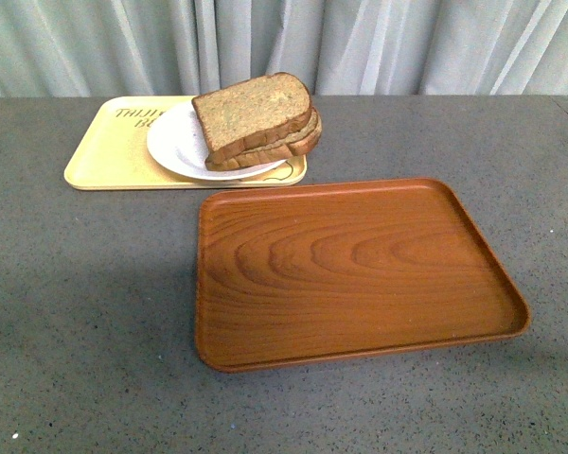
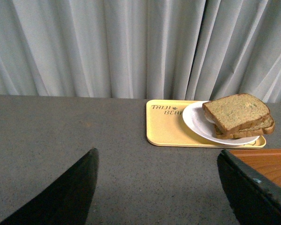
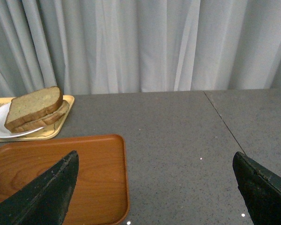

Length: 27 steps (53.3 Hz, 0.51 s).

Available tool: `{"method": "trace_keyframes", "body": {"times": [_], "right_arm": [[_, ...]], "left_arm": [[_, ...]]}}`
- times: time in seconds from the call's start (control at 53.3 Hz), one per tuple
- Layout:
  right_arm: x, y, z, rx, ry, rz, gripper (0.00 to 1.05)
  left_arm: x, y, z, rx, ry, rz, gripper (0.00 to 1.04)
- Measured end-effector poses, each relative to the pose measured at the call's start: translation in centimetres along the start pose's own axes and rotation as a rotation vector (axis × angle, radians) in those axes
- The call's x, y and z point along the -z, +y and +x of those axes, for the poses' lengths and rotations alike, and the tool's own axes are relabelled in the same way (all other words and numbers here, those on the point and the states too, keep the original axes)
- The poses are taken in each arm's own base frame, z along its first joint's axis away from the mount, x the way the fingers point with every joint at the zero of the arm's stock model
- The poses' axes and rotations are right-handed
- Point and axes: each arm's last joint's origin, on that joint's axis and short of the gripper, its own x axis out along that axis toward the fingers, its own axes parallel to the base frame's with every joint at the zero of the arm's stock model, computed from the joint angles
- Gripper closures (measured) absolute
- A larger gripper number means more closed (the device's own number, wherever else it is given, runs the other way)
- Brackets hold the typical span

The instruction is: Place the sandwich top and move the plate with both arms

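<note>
Already the sandwich top [image 1: 253, 112] sits stacked on the plate [image 1: 175, 142]; both grippers gape empty, plate unmoved

Neither arm reaches into the front view. Seen from the wrists, the left end effector [image 2: 157, 187] has its two black fingers spread wide with nothing between them, raised off the worktop [image 2: 61, 126]. The right end effector [image 3: 154, 192] is the same: splayed apart, empty-handed, held aloft.
</note>
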Motion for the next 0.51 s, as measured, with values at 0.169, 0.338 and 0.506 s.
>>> {"method": "trace_keyframes", "body": {"times": [0.169, 0.338, 0.506], "right_arm": [[0.0, 0.0, 0.0, 0.0, 0.0, 0.0, 0.09], [0.0, 0.0, 0.0, 0.0, 0.0, 0.0, 0.09], [0.0, 0.0, 0.0, 0.0, 0.0, 0.0, 0.09]], "left_arm": [[0.0, 0.0, 0.0, 0.0, 0.0, 0.002, 0.09], [0.0, 0.0, 0.0, 0.0, 0.0, 0.003, 0.09], [0.0, 0.0, 0.0, 0.0, 0.0, 0.002, 0.09]]}}
